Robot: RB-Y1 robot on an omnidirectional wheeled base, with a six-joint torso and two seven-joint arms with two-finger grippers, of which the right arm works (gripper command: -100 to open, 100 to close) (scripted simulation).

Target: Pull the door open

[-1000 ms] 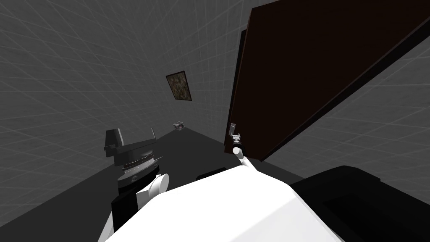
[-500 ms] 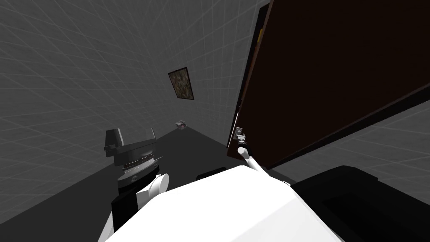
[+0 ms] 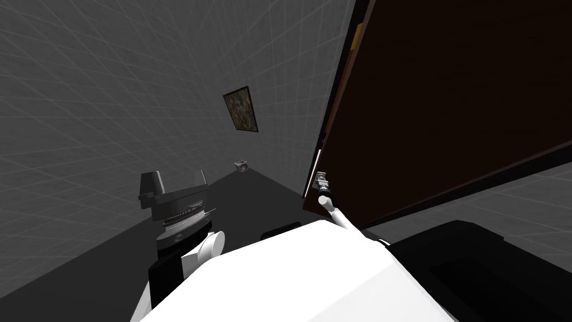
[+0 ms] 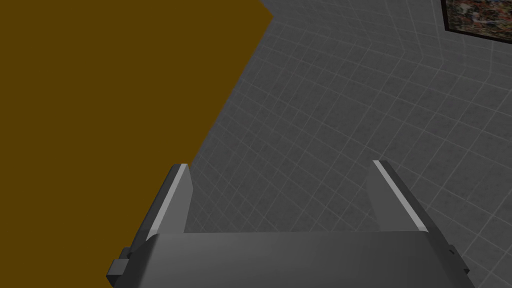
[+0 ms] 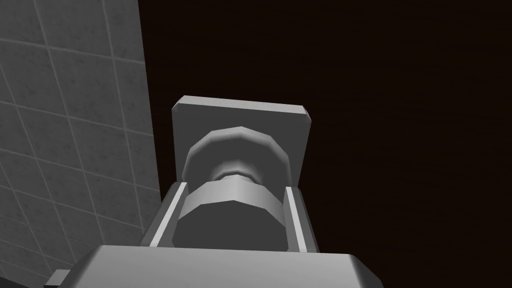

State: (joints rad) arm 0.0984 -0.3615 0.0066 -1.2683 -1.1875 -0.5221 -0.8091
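My right gripper (image 5: pixel 235 189) clamps the grey knob (image 5: pixel 230 220) of the dark door (image 3: pixel 447 100) in the head view's upper right; my left gripper (image 4: pixel 280 172) stands apart.

Head view: set high, tilted steeply down and forward, rolled; door (image 3: pixel 447 100) on the right, tiled wall (image 3: pixel 111 84) on the left.
Right wrist view: looks along the right hand (image 5: pixel 236 187), very near the knob (image 5: pixel 230 220), facing the door's face.
Left wrist view: looks along the left hand (image 4: pixel 278 166), facing the tiled wall, well apart from it.
Shared: head and right wrist views share the door and knob; head and left wrist views share the wall and framed picture (image 3: pixel 241 110).
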